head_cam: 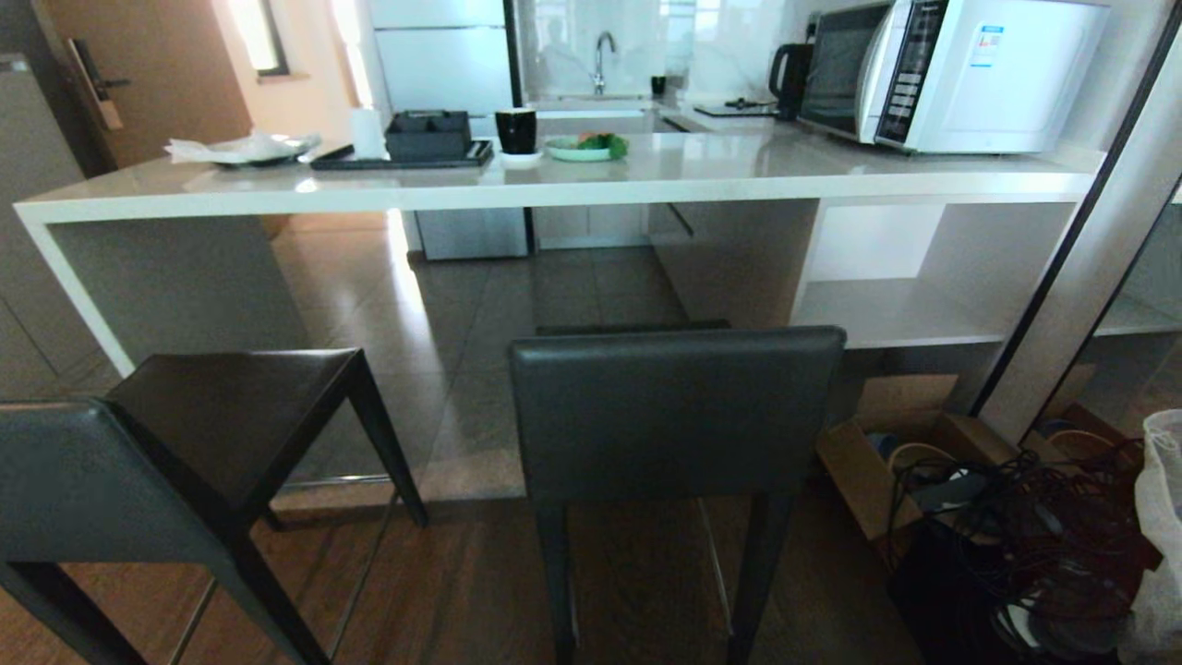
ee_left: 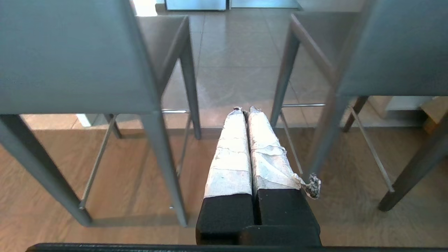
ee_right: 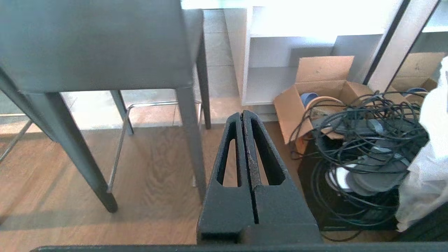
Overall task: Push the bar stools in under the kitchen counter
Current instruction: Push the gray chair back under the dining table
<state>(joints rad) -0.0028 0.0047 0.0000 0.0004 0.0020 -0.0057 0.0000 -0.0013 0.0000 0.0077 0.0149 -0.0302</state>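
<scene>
**Both stools out from the counter, both claws closed and empty**

Nearest the head camera: two tall bar stools with dark grey leather seats, low padded backrests and slim dark legs. Left stool (head_cam: 185, 453) at the lower left, angled, seat pointing toward the counter. Right stool (head_cam: 674, 416) near the middle, backrest square to the camera. Both standing on wood flooring, out in front of the long pale grey-beige stone kitchen counter (head_cam: 739, 171), not tucked beneath it.

On the countertop: white microwave (head_cam: 951, 74) at the right end, black mug (head_cam: 516, 130), pale plate with green food (head_cam: 586, 146), black tray (head_cam: 406, 152) with a dark box.

Neither arm visible from the head camera. Left gripper (ee_left: 245, 110), fingers wrapped in white tape, pressed together and holding nothing, held level well above the floor, aimed at the gap between the two stools' legs and thin metal footrest bars (ee_left: 301, 105). Right gripper (ee_right: 243, 115), bare black fingers, likewise shut tight on nothing, held level behind the right stool. Open cardboard box (ee_right: 315, 87) and tangle of black cables (ee_right: 364, 140) just to its right, below the white shelf (ee_right: 273, 80).
</scene>
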